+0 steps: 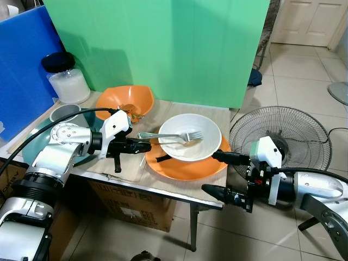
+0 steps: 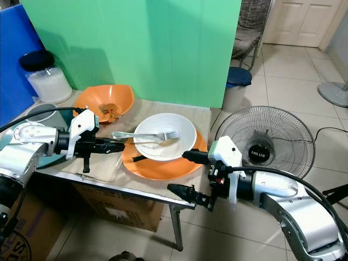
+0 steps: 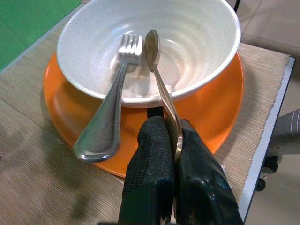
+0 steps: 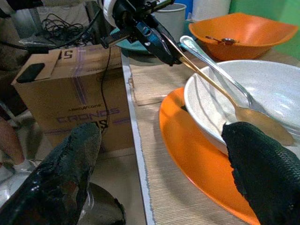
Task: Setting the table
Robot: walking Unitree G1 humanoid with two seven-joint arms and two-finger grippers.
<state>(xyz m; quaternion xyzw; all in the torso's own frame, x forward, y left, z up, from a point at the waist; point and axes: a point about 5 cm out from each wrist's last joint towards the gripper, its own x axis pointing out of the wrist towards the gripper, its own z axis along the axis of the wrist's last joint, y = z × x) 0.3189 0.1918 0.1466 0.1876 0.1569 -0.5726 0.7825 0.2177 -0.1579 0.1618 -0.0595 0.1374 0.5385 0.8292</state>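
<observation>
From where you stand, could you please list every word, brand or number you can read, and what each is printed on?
"MILUX" on the hub of the floor fan.
"CRONOS" on the side of the cardboard box under the table; the smaller line above it is too blurred to read.
"5" on the box's top flap, beside other marks that I cannot read.
No other text can be made out.

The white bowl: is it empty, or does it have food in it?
No food: the white bowl holds only a fork and the spoon gripped by the left hand.
</observation>
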